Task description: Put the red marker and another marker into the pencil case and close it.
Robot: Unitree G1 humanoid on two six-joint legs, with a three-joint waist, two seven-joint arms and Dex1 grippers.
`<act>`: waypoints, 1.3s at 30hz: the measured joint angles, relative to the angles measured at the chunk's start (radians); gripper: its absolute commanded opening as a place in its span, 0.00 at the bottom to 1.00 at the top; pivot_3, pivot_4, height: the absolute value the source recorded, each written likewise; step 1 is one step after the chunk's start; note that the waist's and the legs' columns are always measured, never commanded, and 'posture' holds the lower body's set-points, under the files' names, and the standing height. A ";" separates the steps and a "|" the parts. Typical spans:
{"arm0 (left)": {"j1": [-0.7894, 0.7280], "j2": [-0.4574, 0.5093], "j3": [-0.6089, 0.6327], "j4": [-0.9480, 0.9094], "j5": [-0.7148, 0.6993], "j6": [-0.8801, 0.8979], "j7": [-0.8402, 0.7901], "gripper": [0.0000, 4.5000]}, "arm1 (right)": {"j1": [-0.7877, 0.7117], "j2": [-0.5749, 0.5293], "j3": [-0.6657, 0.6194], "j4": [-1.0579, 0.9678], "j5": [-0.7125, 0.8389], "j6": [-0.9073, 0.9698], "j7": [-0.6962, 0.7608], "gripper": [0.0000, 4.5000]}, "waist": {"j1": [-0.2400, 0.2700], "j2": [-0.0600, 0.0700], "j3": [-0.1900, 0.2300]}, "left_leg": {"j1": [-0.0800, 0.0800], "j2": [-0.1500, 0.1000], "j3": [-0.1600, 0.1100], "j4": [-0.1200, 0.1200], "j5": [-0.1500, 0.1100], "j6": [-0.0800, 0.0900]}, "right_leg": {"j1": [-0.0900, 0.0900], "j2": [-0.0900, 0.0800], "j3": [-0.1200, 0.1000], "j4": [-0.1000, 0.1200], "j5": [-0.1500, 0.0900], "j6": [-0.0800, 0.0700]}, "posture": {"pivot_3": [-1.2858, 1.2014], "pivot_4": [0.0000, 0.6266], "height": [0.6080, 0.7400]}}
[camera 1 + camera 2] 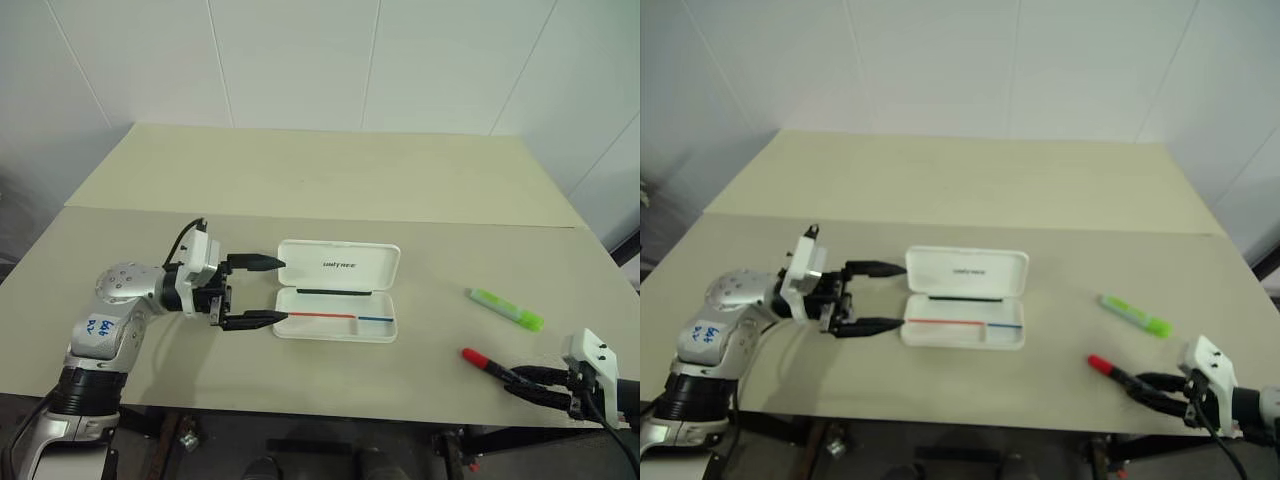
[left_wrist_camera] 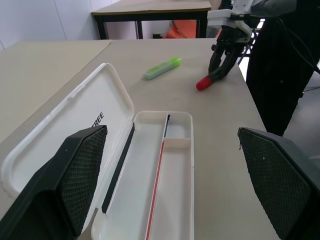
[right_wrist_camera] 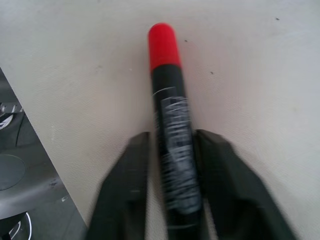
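Clamped around the red marker's [image 3: 170, 130] black barrel at the bench's [image 1: 330, 170] near right edge: right pincer [image 1: 535, 385], red cap toward the pencil case [image 1: 338, 292]. Lime-green highlighter [image 1: 506, 308] just beyond, nothing between. Case lying open mid-bench; left pincer [image 1: 258, 292] spread wide beside its left end.

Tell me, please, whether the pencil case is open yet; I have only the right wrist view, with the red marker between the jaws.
Observer: Yes, the pencil case lies open on the table, its tray empty.
Operator: Thank you. Where is the green highlighter?
Observer: The green highlighter lies on the table to the right of the case, just beyond the red marker.
Operator: And the left gripper?
Observer: The left gripper is at the case's left end, jaws wide open.
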 measured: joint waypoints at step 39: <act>0.207 0.189 0.197 0.030 0.041 -0.105 0.035 1.00 | -0.868 0.309 0.594 0.042 -0.213 0.024 -0.012 0.12 | -0.023 0.001 0.000 | -0.007 0.001 0.001 -0.009 0.002 0.001 | -0.015 -0.002 -0.001 0.004 0.005 0.003 | 0.52 0.24 1.00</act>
